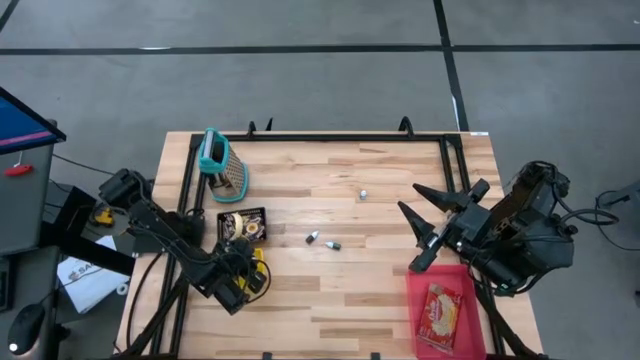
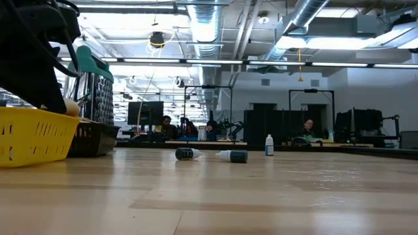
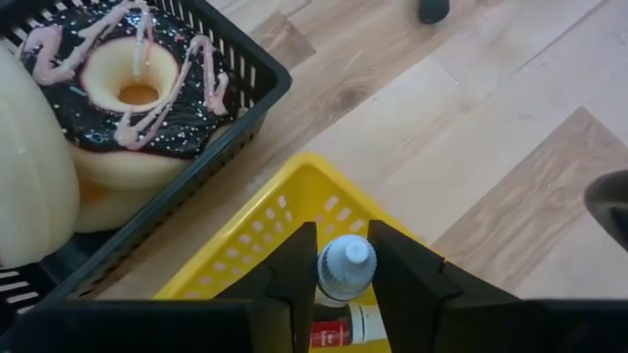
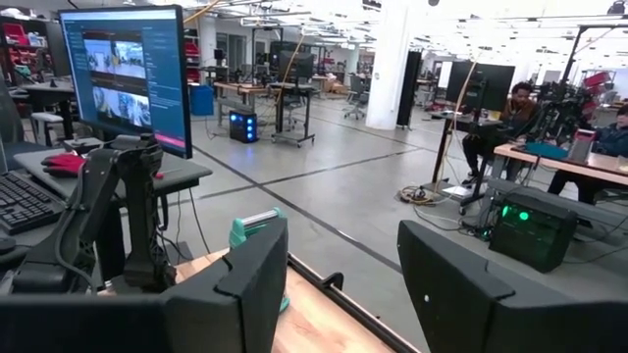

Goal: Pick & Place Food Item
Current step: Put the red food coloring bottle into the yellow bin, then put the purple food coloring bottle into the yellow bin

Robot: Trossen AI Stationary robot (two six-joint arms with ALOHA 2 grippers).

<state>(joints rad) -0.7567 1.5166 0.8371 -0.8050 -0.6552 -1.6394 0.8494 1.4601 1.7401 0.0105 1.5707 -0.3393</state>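
Note:
My left gripper (image 1: 247, 281) reaches down into a yellow basket (image 3: 257, 243) near the table's left front. A small dropper bottle (image 3: 343, 267) with a white cap sits between its fingers. Just behind stands a black basket (image 3: 245, 93), where a chocolate-iced donut (image 3: 128, 88) lies against a cream-coloured food item (image 3: 34, 186). My right gripper (image 4: 343, 284) hangs open and level, high over the table's right side, with nothing between its fingers. My left gripper has the bottle's white cap and neck (image 3: 345, 263) between its two fingers, one on each side. The fingers slant down from the table's left. The bottle stands roughly upright inside the yellow basket. Its lower end is hidden by the gripper.
A red tray (image 1: 470, 318) holding a food packet (image 1: 440, 308) sits at the right front. Three small bottles lie or stand mid-table (image 1: 312, 238) (image 1: 333, 244) (image 1: 364, 193). A teal-handled grater (image 1: 225, 168) stands at the far left. Bare wood lies between.

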